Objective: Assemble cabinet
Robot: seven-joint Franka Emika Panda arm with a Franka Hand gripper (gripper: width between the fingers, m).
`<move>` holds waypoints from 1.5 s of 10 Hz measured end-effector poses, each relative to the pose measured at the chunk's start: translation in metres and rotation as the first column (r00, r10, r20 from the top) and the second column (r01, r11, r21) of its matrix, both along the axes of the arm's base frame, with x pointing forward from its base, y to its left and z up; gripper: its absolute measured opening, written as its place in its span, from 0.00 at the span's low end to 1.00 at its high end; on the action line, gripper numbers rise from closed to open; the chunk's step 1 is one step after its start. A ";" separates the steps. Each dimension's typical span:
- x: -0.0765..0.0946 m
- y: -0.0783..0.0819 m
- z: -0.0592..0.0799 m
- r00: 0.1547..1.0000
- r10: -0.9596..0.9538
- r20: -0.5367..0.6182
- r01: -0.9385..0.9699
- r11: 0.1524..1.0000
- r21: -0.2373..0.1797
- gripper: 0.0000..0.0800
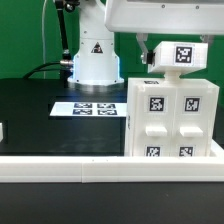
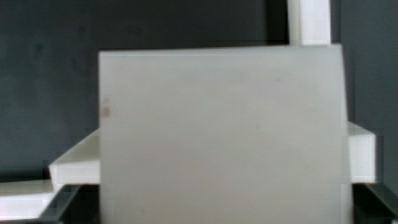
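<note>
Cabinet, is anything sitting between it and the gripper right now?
Yes, a small tagged white piece. The gripper hangs just above the cabinet, gripping that piece.

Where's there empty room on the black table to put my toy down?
The bare black table on the exterior view's left, beside the marker board, is free. So is the strip between that board and the white front rail. The exterior view's right is crowded by the cabinet.
</note>
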State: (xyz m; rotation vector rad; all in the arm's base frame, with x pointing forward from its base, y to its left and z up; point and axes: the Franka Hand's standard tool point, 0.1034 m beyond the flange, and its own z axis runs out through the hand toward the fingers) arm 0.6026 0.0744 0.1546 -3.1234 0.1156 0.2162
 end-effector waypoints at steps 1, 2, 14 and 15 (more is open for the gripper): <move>0.000 0.000 0.000 1.000 -0.001 0.000 0.001 1.000 -0.001 0.70; 0.000 0.000 0.000 1.000 -0.001 0.000 0.001 1.000 -0.001 0.70; -0.005 0.000 -0.001 0.997 -0.071 -0.026 0.071 0.997 0.022 0.99; -0.005 0.000 -0.001 0.997 -0.071 -0.026 0.071 0.997 0.022 0.99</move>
